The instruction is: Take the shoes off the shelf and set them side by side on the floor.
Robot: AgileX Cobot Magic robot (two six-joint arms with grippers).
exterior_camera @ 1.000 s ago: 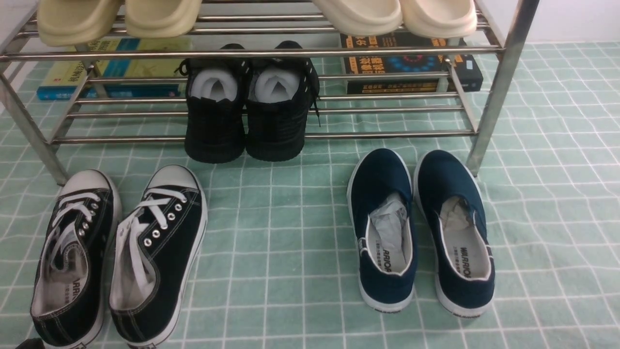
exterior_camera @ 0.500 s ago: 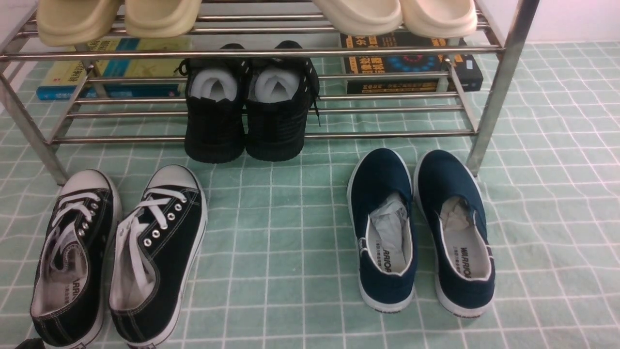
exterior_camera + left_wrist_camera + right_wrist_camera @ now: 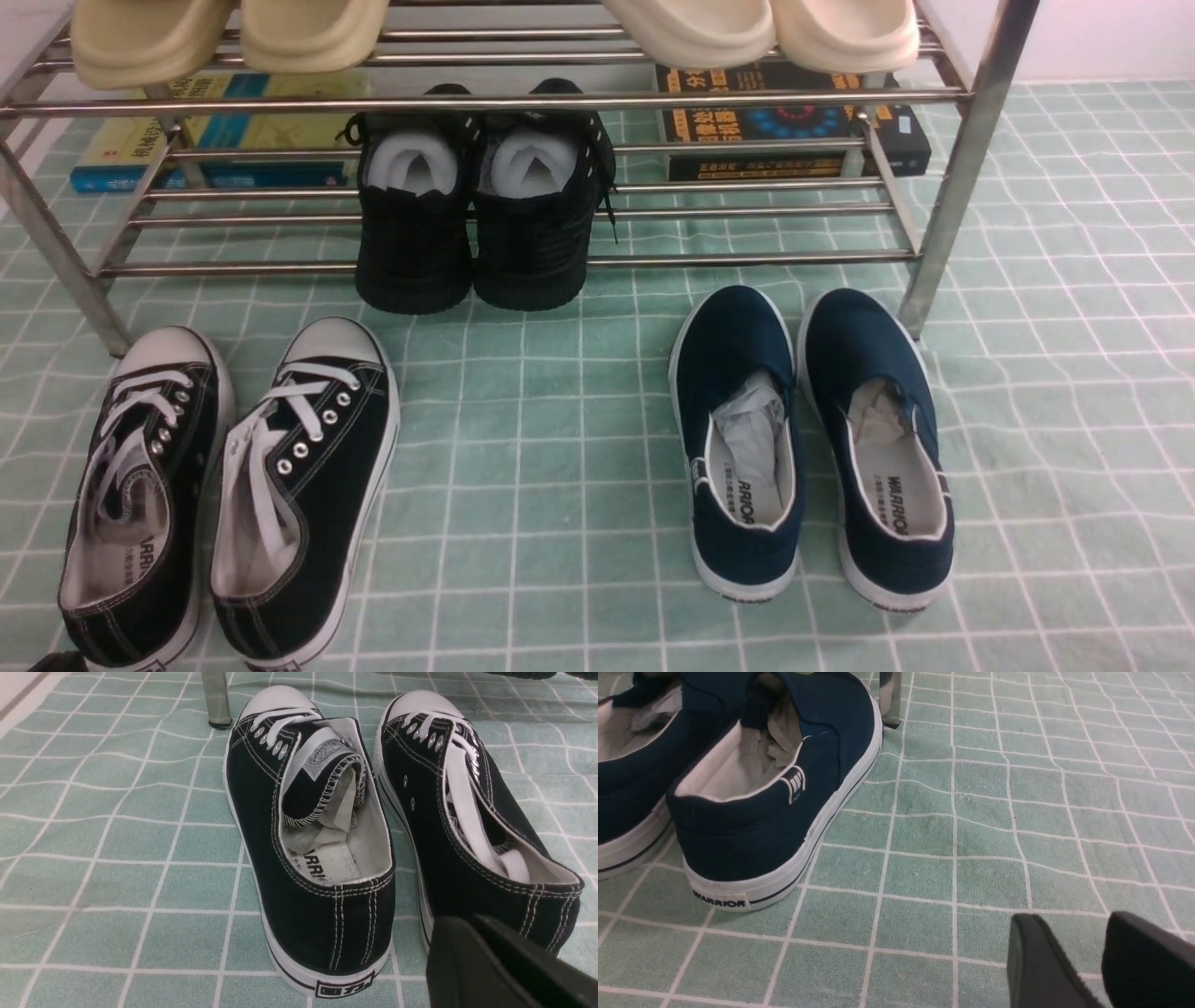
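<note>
A: Where are the shoes [image 3: 229,490] seen?
B: Side by side on the floor [image 3: 523,467], before the shelf [image 3: 962,177].
A: The grippers?
B: The right gripper [image 3: 1104,961] is slightly parted, empty. The left gripper [image 3: 500,966] is shut.

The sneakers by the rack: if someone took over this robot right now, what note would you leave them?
Left gripper: holds nothing, low behind the sneakers; shut.
Right gripper: open, empty, over bare floor.
Sneakers: both on the floor, side by side, toes toward the shelf, on the robot's left.
Done: sneakers are off the shelf and paired.
Left: probably nothing for this pair, just retract the arms.
</note>
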